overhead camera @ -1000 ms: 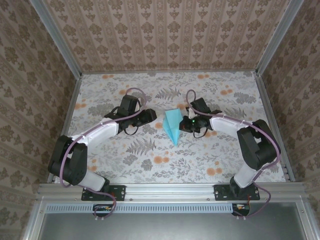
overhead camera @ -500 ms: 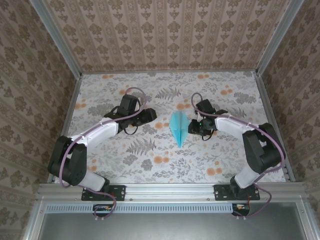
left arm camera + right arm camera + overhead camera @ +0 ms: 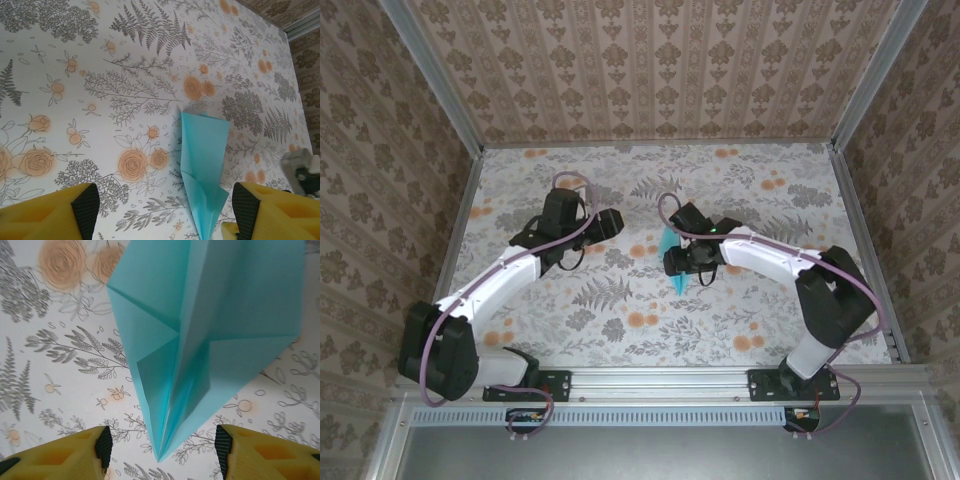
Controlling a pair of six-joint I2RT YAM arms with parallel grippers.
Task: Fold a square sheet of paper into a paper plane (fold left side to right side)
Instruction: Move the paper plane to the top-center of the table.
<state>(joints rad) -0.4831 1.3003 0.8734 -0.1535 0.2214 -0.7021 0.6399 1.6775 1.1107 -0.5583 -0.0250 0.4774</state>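
Observation:
The square sheet of paper is folded into a narrow cyan paper plane lying on the floral tabletop at mid-table. My right gripper hovers over it and covers most of it from above. In the right wrist view the paper plane has its layers slightly sprung apart. Its pointed tip sits between the open right gripper fingers, untouched by either black pad. My left gripper stands open just left of the plane. In the left wrist view the paper plane lies nearer the right pad of the left gripper.
Patterned walls and aluminium rails fence the table on three sides. The right gripper's body shows at the far right of the left wrist view. Bare floral tabletop stretches in front of the plane, towards the arm bases.
The right gripper was shut on the plane; it has opened, let go and swung left over it. The left gripper has opened wider and drawn slightly back to the left.

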